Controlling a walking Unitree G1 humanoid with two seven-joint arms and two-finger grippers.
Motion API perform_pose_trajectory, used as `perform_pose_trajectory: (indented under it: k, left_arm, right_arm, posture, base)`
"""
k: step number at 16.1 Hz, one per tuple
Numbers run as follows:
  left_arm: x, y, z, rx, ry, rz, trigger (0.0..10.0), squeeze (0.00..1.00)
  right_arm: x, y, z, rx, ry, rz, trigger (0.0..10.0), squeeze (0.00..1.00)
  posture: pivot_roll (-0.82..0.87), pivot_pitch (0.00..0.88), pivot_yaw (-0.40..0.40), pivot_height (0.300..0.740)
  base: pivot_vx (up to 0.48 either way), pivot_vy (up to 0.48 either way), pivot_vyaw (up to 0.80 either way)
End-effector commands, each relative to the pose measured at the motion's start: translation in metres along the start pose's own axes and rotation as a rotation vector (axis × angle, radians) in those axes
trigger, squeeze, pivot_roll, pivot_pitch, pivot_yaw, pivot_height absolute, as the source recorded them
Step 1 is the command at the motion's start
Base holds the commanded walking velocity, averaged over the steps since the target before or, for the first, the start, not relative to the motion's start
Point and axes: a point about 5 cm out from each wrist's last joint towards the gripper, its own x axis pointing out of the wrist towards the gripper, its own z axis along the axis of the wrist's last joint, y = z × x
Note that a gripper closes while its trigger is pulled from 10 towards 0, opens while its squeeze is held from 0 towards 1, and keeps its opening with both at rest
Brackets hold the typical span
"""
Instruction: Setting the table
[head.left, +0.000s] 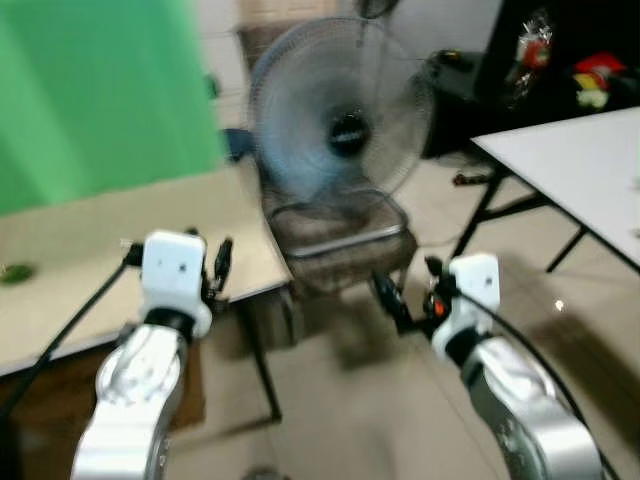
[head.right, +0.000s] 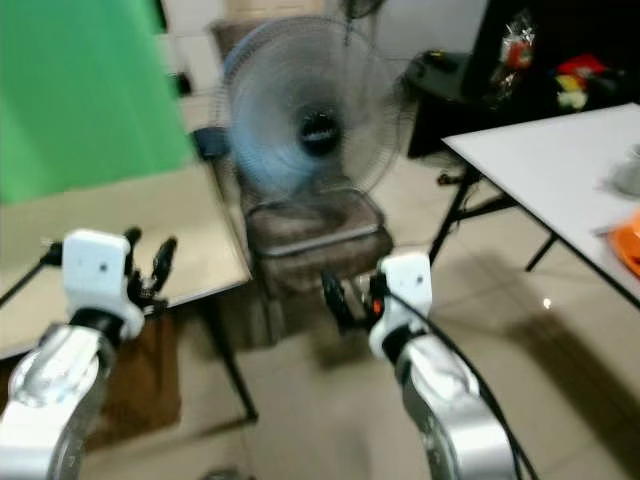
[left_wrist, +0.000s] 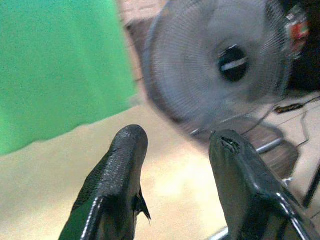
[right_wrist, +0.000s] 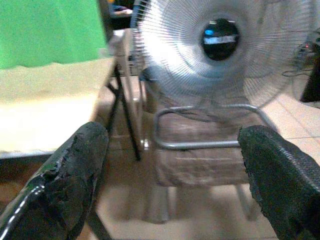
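Straight ahead sits a fan (head.left: 342, 120) on a padded chair (head.left: 340, 235), so table setting looks barely begun to me. Dishes, something orange (head.right: 628, 245) included, lie on the white worktop (head.right: 560, 165) off to the right; the beige worktop (head.left: 110, 245) on the left looks nearly bare. Both arms are raised forward, left gripper (head.left: 214, 266) and right gripper (right_wrist: 175, 170) spread apart, holding nothing. Pretty blurry.
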Motion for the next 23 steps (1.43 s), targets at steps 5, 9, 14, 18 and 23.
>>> perform_pose_trajectory:
  k: [5,9,14,18,23]
  left_arm:
    - [0.001,-0.001,-0.001,0.012,0.006,-0.016,10.0,0.00]
    - [0.003,0.001,0.002,-0.001,-0.012,-0.007,10.0,0.00]
    - [0.005,0.005,0.002,0.010,-0.017,-0.010,10.0,0.00]
    - [0.013,0.008,0.005,0.020,-0.029,-0.019,10.0,0.00]
    - [0.016,0.007,0.003,0.028,-0.027,-0.044,10.0,0.00]
  right_arm:
    - [-0.002,-0.003,0.002,-0.016,-0.009,-0.021,10.0,0.00]
    - [-0.001,-0.001,0.007,-0.010,-0.036,0.006,10.0,0.00]
    - [0.003,0.000,0.008,-0.008,-0.050,0.006,10.0,0.00]
    - [0.003,-0.002,0.008,0.005,-0.055,-0.022,10.0,0.00]
    - [0.002,-0.003,0.005,0.006,-0.052,-0.034,10.0,0.00]
  posture:
    - [0.08,0.000,0.022,0.740]
    - [0.09,0.000,0.012,0.740]
    - [0.09,0.000,0.013,0.740]
    - [0.08,0.000,0.029,0.740]
    - [0.07,0.000,0.043,0.740]
  base:
    - [0.000,0.290,0.00]
    - [0.000,0.289,0.00]
    - [0.000,0.289,0.00]
    - [0.000,0.293,0.00]
    - [0.000,0.309,0.00]
